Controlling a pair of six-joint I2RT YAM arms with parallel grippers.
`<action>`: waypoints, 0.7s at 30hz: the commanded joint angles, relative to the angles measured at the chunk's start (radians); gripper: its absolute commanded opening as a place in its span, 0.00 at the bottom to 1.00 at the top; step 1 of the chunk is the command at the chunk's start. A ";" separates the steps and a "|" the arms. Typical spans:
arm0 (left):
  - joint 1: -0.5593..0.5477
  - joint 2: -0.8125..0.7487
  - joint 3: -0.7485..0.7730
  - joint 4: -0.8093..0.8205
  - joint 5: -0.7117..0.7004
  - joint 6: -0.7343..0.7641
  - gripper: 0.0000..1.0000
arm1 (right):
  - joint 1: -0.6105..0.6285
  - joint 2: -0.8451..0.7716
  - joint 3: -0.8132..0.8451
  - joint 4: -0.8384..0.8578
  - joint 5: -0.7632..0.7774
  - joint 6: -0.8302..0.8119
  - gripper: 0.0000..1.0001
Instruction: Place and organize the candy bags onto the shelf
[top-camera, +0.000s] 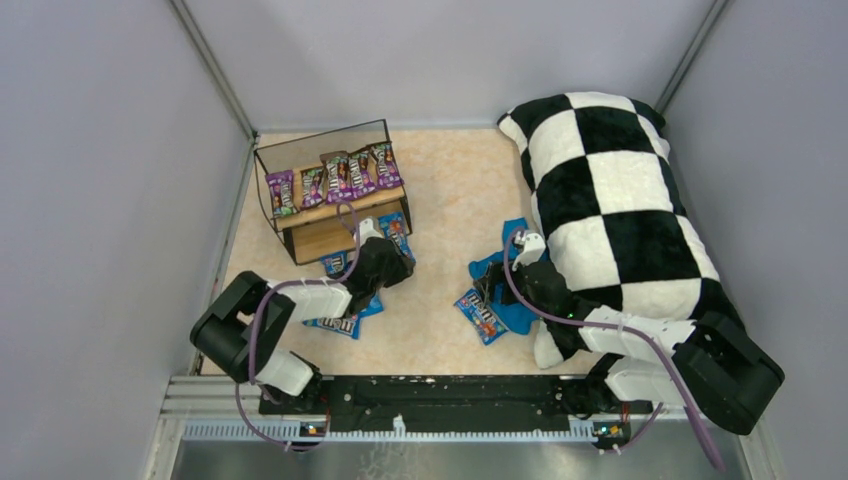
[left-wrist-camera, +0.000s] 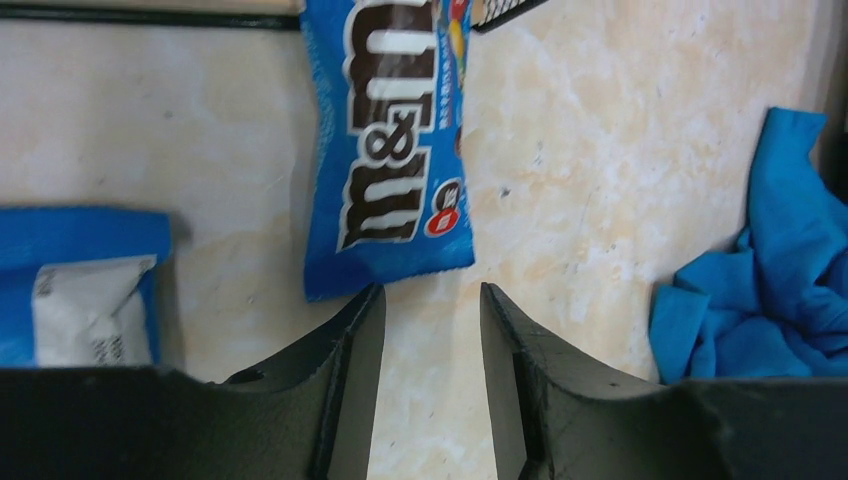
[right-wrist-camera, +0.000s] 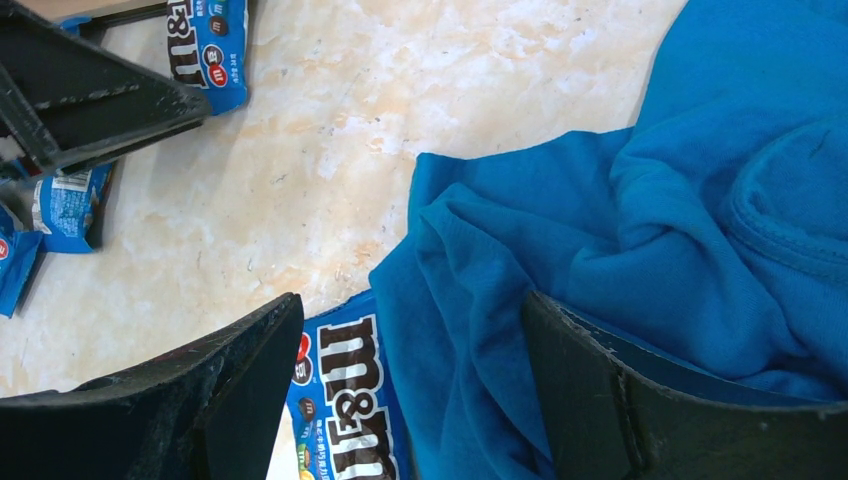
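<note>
Candy bags (top-camera: 335, 178): five purple ones stand in a row on the top board of the shelf (top-camera: 318, 240); the blue ones lie scattered on the table (top-camera: 440, 200). And the pincers? (A)

Left pincer (left-wrist-camera: 430, 300): released, jaws part-way apart with nothing between them. A blue bag (left-wrist-camera: 390, 150) lies flat just beyond the tips, its far end near the shelf's frame. Right pincer (right-wrist-camera: 412, 310): released, jaws wide over the edge of a blue cloth (right-wrist-camera: 650, 250) that overlaps a second blue bag (right-wrist-camera: 345, 400). (B)

Risks? (A)

The flat, glossy film may slide ahead of the left tips instead of lifting. The right jaws may pinch cloth along with the packet. (B)

Room? (A)

Bare table between the arms. A wall hems in the shelf's left side, and the checkered pillow (top-camera: 610, 200) crowds the right arm. The top board looks nearly full; the lower board appears bare but for a blue bag's end at its right. (B)
</note>
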 joint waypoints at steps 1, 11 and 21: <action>0.024 0.094 0.037 0.092 -0.010 -0.001 0.46 | -0.006 0.003 0.031 0.026 0.001 -0.001 0.80; 0.059 0.146 0.121 0.078 -0.101 0.035 0.37 | -0.006 0.006 0.031 0.028 0.000 0.000 0.80; 0.088 0.097 0.187 -0.004 -0.133 0.147 0.38 | -0.006 0.002 0.032 0.026 -0.006 0.001 0.80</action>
